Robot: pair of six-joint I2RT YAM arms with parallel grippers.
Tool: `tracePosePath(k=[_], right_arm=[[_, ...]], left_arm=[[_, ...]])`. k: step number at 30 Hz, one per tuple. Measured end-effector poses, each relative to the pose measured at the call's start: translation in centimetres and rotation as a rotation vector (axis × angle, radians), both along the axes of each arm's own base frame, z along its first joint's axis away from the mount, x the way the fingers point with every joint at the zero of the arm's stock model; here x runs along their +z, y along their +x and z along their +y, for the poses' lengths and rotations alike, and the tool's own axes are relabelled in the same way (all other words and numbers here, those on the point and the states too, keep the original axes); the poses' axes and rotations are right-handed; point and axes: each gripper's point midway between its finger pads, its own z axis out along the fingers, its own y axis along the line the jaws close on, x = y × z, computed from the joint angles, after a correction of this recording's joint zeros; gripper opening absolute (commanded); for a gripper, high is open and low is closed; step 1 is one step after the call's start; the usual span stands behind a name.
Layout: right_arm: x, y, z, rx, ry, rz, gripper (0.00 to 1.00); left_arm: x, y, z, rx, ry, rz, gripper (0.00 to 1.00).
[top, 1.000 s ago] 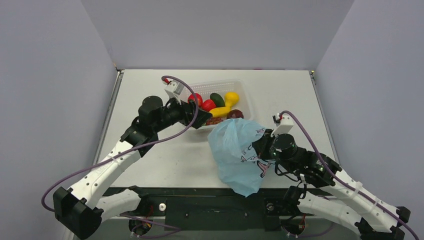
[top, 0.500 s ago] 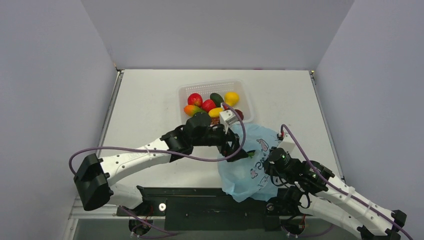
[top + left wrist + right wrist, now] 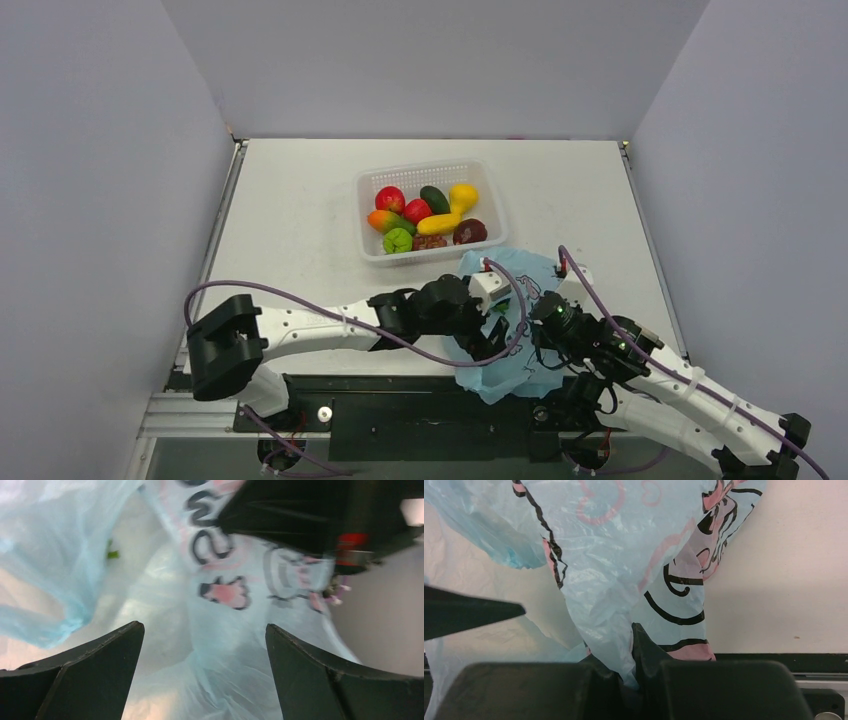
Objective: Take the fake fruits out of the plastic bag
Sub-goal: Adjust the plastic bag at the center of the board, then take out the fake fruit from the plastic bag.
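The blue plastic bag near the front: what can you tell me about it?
The plastic bag is thin, crinkly, translucent light blue film printed with pink-and-black cartoons. It lies crumpled at the near edge of the table, just nearer than the white basket. The right gripper is shut on a fold of it; the left gripper hovers open above it. Its contents cannot be made out.
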Motion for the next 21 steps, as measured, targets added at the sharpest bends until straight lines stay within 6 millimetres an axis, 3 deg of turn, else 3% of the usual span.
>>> tracePosePath(k=[6,10,13,21], right_arm=[[0.5,0.2,0.1,-0.005,0.008,-0.015,0.00],[0.8,0.2,0.1,-0.004,0.021,-0.024,0.00],[0.9,0.2,0.1,-0.004,0.028,-0.028,0.00],[1.1,0.4,0.6,0.002,0.048,-0.036,0.00]], left_arm=[[-6.4,2.9,0.1,0.176,0.145,0.065,0.83],[-9.0,4.1,0.4,0.259,0.191,0.119,0.74],[-9.3,5.3,0.1,0.300,0.183,0.150,0.71],[-7.5,9.7,-0.6,0.406,0.067,0.152,0.75]])
